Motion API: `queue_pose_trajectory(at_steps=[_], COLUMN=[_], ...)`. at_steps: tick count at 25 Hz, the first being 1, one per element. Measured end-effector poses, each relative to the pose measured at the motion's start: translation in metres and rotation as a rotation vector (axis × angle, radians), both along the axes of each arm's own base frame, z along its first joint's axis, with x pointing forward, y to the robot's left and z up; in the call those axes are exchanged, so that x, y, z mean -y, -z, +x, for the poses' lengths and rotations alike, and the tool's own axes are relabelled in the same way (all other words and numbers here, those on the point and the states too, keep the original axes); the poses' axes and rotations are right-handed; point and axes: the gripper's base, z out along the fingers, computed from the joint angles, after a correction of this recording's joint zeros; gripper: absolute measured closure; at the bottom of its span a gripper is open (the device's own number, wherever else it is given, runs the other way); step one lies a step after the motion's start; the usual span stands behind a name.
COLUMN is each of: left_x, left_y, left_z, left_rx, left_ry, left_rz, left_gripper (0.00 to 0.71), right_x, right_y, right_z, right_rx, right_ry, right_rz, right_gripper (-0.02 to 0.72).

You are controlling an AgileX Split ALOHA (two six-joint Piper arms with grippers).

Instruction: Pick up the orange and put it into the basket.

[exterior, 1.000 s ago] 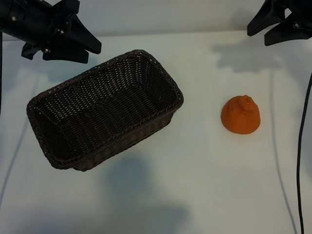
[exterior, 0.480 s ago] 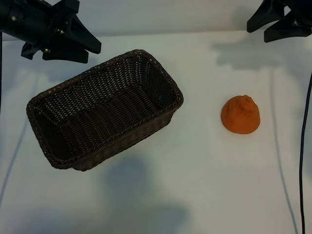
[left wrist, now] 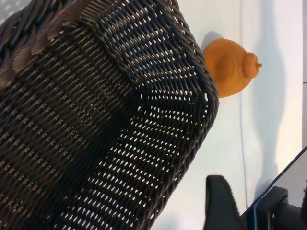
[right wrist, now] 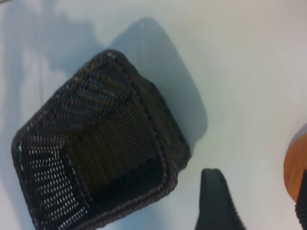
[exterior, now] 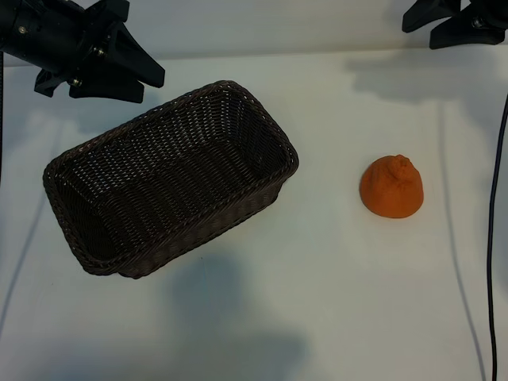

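While the right tool (exterior: pixel 454 22) hangs at the far right corner with its jaws parted and nothing between them, the orange (exterior: pixel 391 187) sits on the white surface (exterior: pixel 333 302) nearer the camera and slightly inward of it, so the right arm looks the nearer one for the pick. Roundish, the orange has no real long axis, and its knobby bump points up and a little away from the camera. The left tool (exterior: pixel 99 67), also parted and empty, hovers past the basket (exterior: pixel 71 175), whose long axis runs diagonally, well apart from the orange.
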Motion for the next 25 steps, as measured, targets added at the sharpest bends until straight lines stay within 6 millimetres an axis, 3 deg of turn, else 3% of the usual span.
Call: queue_pose_trajectory(at_steps=[20,25], left_x=[-0.0001,-0.0001], left_y=[0.0,0.0], left_z=[0.0007,0.0004], left_rx=[0.036,0.036], left_ry=[0.027,0.032], left_rz=[0.006,0.006], left_gripper=[0.265,0.265], right_x=[0.0002,0.0002], right_y=[0.0001,0.0], right_z=[0.0004,0.0005], right_rx=[0.028,0.029], right_ry=[-0.034,-0.034], right_rz=[-0.024,-0.025], right_gripper=[0.295,0.348])
